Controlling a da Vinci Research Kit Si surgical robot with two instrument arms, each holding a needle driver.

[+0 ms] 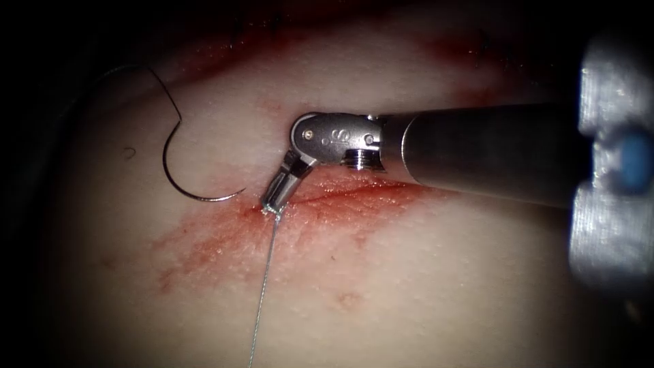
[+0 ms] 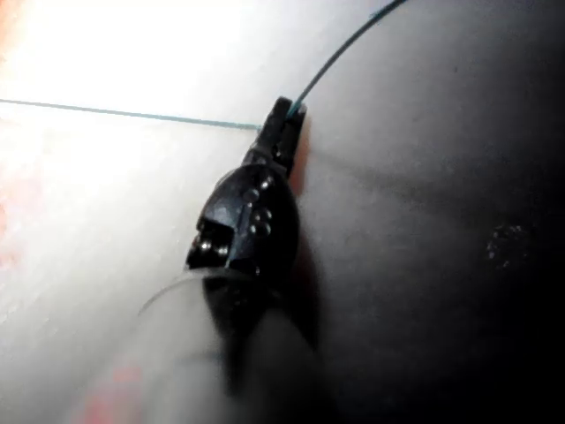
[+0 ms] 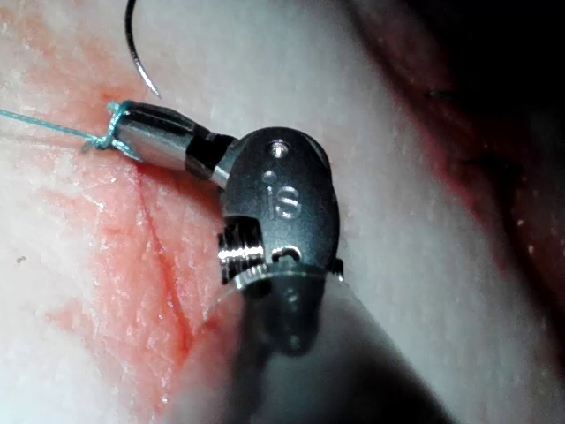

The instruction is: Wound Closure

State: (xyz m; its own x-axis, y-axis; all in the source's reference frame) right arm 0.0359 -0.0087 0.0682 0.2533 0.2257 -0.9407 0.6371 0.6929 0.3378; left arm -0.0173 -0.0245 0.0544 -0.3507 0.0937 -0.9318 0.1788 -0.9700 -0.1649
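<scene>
Pale tissue (image 1: 422,286) covers the endoscope view, darker toward the edges, with red fluid (image 1: 225,238) smeared around the cut (image 1: 354,194), which runs roughly horizontally through the centre of the frame under the tool wrist. Right arm's tool (image 1: 271,204) comes in from the right edge, its dark shaft crossing the middle right, the wrist bent down and to the left. Jaws clenched on the thread (image 1: 262,300) right at the left end of the cut, tips touching or just above the tissue surface. Thread runs from the jaw tips straight down to the bottom edge, slightly left of centre. In the right wrist view the thread looks wrapped or knotted around the jaw tips (image 3: 119,128), hard to be sure which, with one strand leading off across the tissue.

Curved needle (image 1: 178,178) lies free on the tissue in the upper left of the endoscope view, left of the cut; neither tool holds it. Its tip points toward the right tool's jaws, just beside them, apart. From its upper end dark thread arcs up toward the upper left. Needle tip also shows in the right wrist view (image 3: 141,53), near the jaws.

Left wrist view shows the left arm's tool (image 2: 284,119), dark, jaws closed on a thread strand (image 2: 132,113) that runs off both ways from the tips.
</scene>
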